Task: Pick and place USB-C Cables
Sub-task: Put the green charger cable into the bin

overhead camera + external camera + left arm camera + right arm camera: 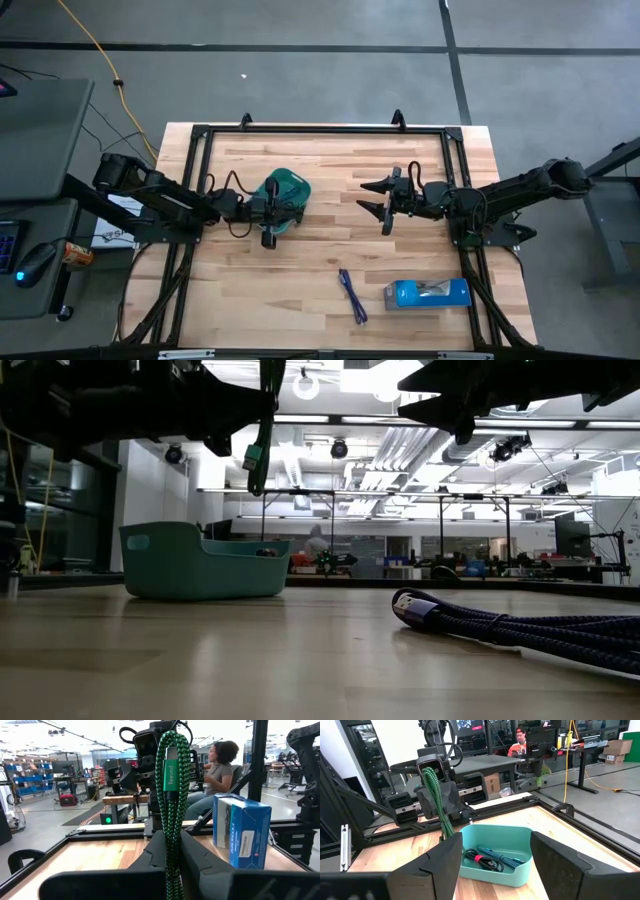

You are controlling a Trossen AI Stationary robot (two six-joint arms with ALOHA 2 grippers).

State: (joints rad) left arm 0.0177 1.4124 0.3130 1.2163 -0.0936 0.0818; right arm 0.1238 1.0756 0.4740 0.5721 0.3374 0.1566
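The teal tray (pixel 291 187) sits on the tabletop (pixel 300 280) right under the left pincer (pixel 268 238), a light blue cable (pixel 502 858) lying inside. That pincer is pinched on the green cable (pixel 171 795), a braided doubled bundle hanging upright through its fingers. The right pincer (pixel 386 206) hangs spread, well apart. The dark blue-purple cable (pixel 352 295) lies stretched out, nearer the right pincer, beside a blue box (pixel 428 293).

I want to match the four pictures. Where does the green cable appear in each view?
High view: green cable in the left gripper, beside the teal tray.
Low view: hanging at top, left of centre, above the tray.
Left wrist view: upright at centre.
Right wrist view: dangling left of the tray.
Shared landmark in all but the left wrist view: the tray.
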